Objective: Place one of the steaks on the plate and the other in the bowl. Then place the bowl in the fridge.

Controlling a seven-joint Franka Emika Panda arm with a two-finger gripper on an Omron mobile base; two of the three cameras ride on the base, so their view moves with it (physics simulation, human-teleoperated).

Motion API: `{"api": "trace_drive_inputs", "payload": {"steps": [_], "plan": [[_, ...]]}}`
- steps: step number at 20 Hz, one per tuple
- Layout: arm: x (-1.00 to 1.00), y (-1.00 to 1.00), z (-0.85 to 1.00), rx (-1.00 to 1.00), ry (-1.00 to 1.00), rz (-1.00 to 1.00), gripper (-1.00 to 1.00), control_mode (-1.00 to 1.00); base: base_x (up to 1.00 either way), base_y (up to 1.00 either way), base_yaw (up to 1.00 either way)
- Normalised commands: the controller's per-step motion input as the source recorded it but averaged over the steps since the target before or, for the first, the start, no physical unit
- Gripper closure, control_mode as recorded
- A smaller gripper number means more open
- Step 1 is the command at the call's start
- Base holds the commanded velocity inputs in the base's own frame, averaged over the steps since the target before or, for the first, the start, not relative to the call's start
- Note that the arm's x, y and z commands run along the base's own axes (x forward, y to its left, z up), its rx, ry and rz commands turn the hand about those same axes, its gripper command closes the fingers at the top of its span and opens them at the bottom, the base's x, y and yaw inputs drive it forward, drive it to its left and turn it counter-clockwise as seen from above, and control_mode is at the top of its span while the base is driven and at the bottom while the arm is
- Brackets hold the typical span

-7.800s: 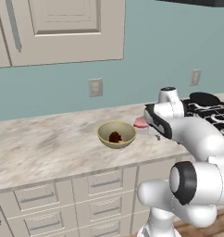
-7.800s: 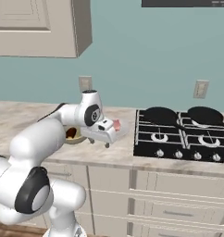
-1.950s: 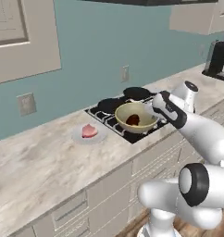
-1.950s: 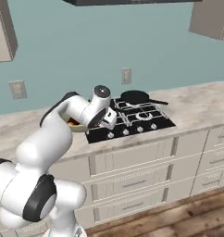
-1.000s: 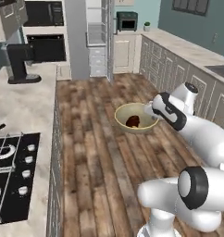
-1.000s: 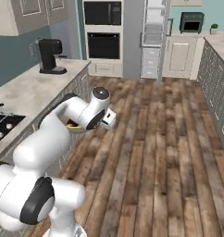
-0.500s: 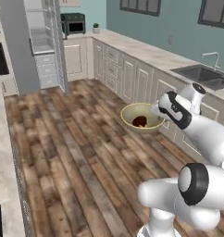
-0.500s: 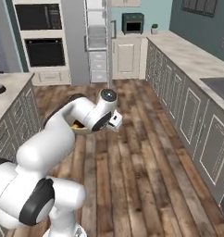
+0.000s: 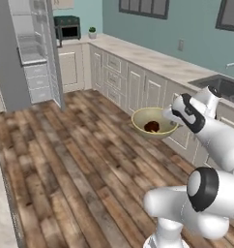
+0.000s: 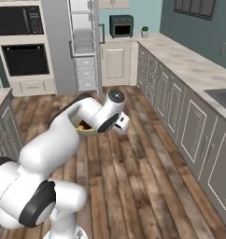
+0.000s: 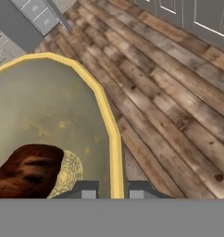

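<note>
1. While I'm holding the bowl point(image 9: 154, 123) by a pinch on its yellow rim, the gripper point(image 11: 112, 190) is clamped narrow with one tip inside the wall and one outside; it hangs in mid-air over the wooden floor point(image 9: 65, 160), so my worry is the bowl pivoting on that single edge grip if the base swings hard.
2. If it tips, the seared steak point(image 11: 28, 170) lying in the bottom could slide out; nothing but floor beneath.
3. Ahead, the fridge point(image 10: 80, 44) stands with its door open and shelves showing, well apart from the bowl; I'd judge clipping the door edge on approach the next hazard.
4. Against half a second back, the whole view has grown nearer; that's the base driving forward; the sink counter point(image 9: 186, 68) sits closer on my right; my grip looks unchanged.
</note>
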Motion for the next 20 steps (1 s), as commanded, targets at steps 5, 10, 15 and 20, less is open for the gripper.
{"api": "trace_drive_inputs", "payload": {"steps": [5,10,15,20], "plan": [[0.00,0.00,0.00,0.00,0.00,0.00,1.00,1.00,1.00,0.26,0.18],[0.00,0.00,0.00,0.00,0.00,0.00,1.00,1.00,1.00,0.05,0.15],[0.00,0.00,0.00,0.00,0.00,0.00,1.00,1.00,1.00,0.12,0.22],[0.00,0.00,0.00,0.00,0.00,0.00,1.00,1.00,1.00,0.01,0.18]]}}
